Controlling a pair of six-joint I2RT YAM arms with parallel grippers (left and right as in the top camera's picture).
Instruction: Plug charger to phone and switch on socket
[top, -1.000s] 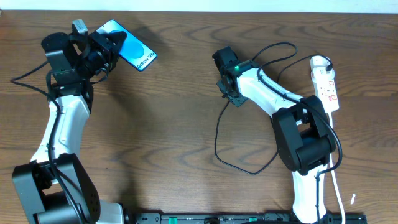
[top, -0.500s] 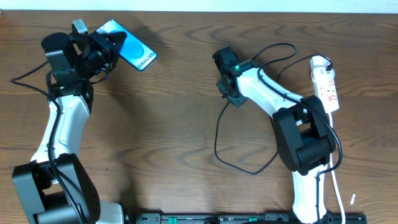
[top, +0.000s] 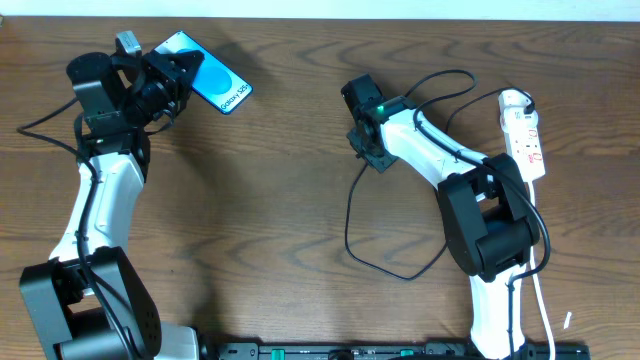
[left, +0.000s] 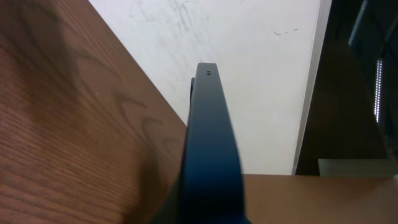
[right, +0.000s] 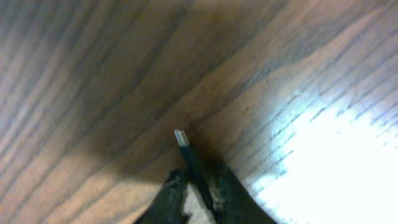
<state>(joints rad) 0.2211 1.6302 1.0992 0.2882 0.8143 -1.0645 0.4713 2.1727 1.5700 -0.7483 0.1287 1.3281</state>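
Note:
The phone (top: 214, 78), slim with a bright blue screen, is held by my left gripper (top: 172, 77) at the far left, lifted and tilted. In the left wrist view its dark edge (left: 210, 143) runs up from between the jaws. My right gripper (top: 371, 148) is shut on the charger (top: 352, 215), a thin black cable looping over the table. In the right wrist view the plug tip (right: 181, 138) sticks out past the fingers (right: 202, 186), just above the wood. The socket (top: 524, 132), a narrow white power strip with red markings, lies at the far right.
The charger cable curls in a loop (top: 395, 270) in front of the right arm's base. A white cord (top: 543, 300) runs from the socket toward the front edge. The table's far edge meets a white wall (left: 249, 62) behind the phone.

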